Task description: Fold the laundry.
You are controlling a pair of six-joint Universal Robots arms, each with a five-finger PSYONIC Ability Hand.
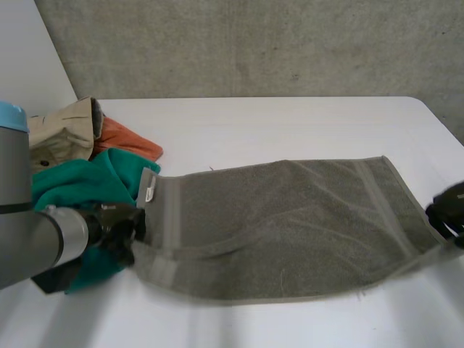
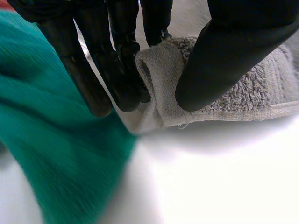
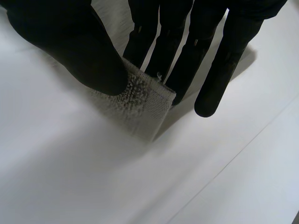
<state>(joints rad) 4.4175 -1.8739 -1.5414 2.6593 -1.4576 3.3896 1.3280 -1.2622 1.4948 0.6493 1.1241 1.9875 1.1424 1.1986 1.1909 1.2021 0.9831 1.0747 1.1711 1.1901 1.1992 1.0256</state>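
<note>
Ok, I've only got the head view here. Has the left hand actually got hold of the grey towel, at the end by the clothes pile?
Observer: Yes. The left wrist view has the left hand pinching a bunched corner of the grey terry towel between thumb and fingers.
Operator: And the right hand at the other end?
Observer: The right hand pinches that end's corner too, thumb on one face and fingers on the other.
Operator: Is the left hand catching the teal garment as well?
Observer: Not as far as I can see. The teal knit garment lies right beside the fingers, and only towel sits between them and the thumb.
</note>
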